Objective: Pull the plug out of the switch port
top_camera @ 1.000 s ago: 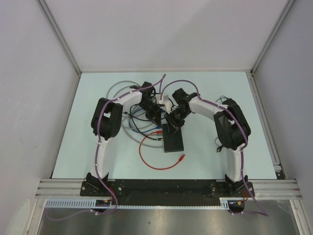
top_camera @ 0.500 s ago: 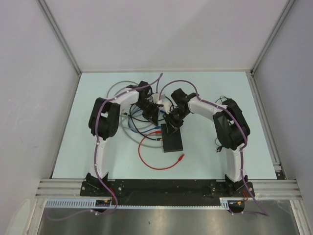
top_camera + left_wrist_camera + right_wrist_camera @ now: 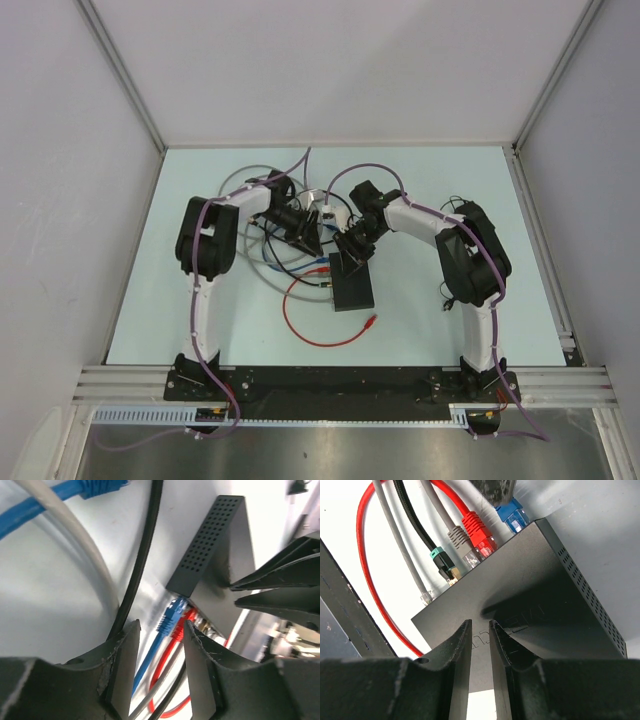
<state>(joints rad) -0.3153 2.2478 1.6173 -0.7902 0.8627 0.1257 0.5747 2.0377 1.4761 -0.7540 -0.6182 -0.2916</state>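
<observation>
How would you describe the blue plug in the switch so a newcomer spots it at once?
At the centre of the table lies the black switch. Plugs line one narrow edge. The blue plug is the end one, at the corner by the perforated side, with the red plug beside it.

One switch (image 3: 355,290), two arms (image 3: 200,290) (image 3: 480,300), one red cable (image 3: 290,318)

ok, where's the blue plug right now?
Right wrist view: the blue plug is at the end port of the switch, right of the red plug. In the left wrist view it lies just beyond the left tool.
</observation>
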